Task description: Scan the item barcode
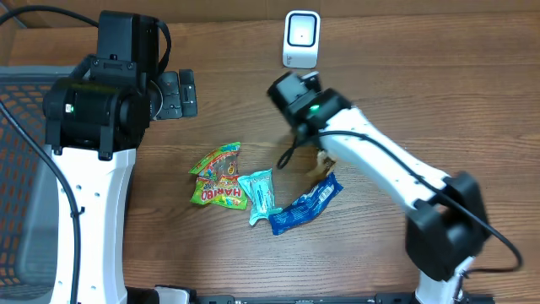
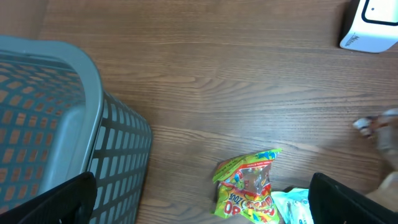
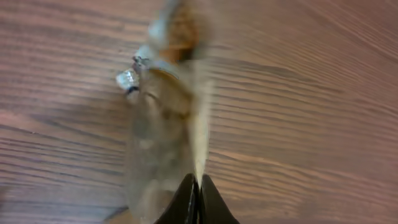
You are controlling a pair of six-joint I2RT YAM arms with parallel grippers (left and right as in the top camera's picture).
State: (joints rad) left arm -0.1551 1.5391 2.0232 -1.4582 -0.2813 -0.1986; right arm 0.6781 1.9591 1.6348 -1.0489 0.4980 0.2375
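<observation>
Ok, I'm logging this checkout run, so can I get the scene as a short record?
right hand: shut on a brownish packet, blurred
left hand: open, holding nothing
scanner: white, far edge of table
loose on table: Haribo bag, teal packet, blue packet
basket: grey mesh, left side

A wood-grain bench serves as the carrying surface. A white scanner unit is set at the far edge, slightly right of centre. Three packets are laid in a cluster near the middle. A green and yellow Haribo packet is placed on the left, with a teal packet just beside it. A blue packet is laid aslant, its lower end against the teal packet. A grey mesh basket is located at the left edge, well apart from the cluster.
</observation>
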